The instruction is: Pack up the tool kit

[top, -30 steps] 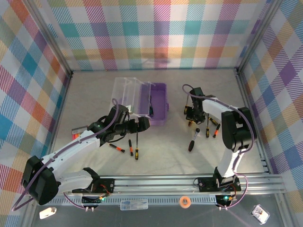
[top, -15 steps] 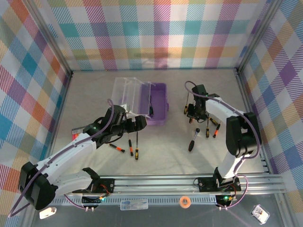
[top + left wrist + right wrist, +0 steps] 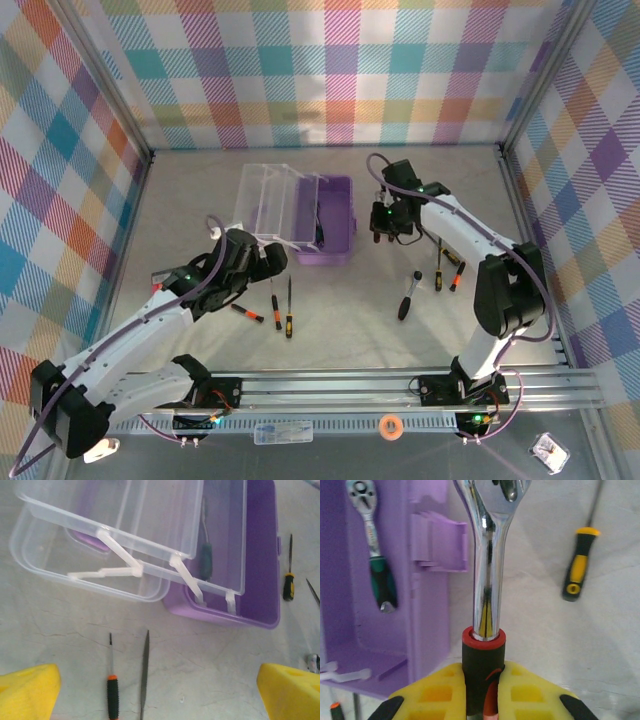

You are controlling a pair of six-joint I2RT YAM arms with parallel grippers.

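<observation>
At 3 o'clock of the lilac-purple plastic case (image 3: 345,225), right tool (image 3: 482,685) has swung in, clamped on a chrome black-handled ratchet (image 3: 487,580); left tool (image 3: 160,692) sits wide apart. Drop-in next, I reckon.

The chrome ratchet (image 3: 485,580) is cut off at the top edge, head only partly seen; its black grip is buried between the fingers (image 3: 437,697) of the right gripper (image 3: 483,692). Between the left gripper (image 3: 159,692) fingers, a screwdriver (image 3: 113,697) and a thin blade (image 3: 144,675) are cut by the bottom edge.

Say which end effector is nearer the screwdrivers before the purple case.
Left. The left end effector hangs beside the screwdrivers; the right end effector is off the case's right side.
</observation>
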